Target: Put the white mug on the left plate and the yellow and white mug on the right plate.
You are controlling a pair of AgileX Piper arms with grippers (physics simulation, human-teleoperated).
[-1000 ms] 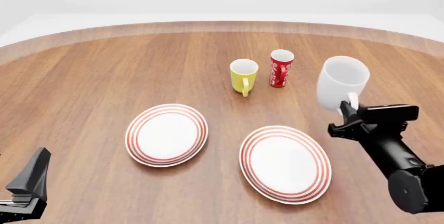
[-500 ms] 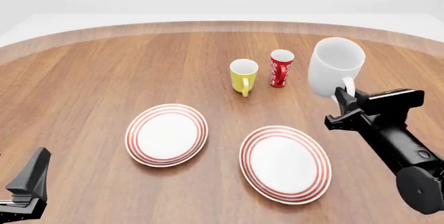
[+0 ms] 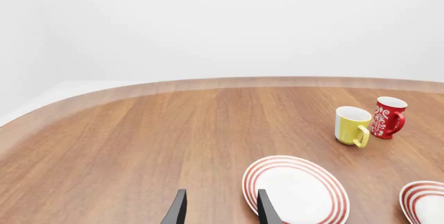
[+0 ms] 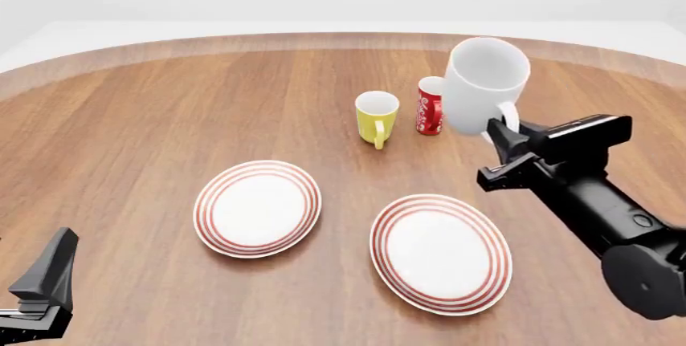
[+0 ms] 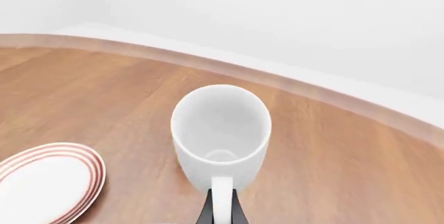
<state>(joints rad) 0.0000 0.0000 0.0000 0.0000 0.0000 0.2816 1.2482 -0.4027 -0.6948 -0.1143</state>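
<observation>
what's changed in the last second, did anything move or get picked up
The right tool, shut on the white mug's handle, has carried it up and leftward, so it now overlaps the red cup in the front view. Nothing was newly grasped or released. The left tool, yellow and white mug and both plates stayed put.

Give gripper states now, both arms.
Left gripper: open, holding nothing.
Right gripper: fingers shut on the white mug handle, mug in the air.

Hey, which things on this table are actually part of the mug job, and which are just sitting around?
Part of the job:
white mug, held by the right gripper
yellow and white mug
left plate
right plate

Just lying about:
red patterned cup
</observation>
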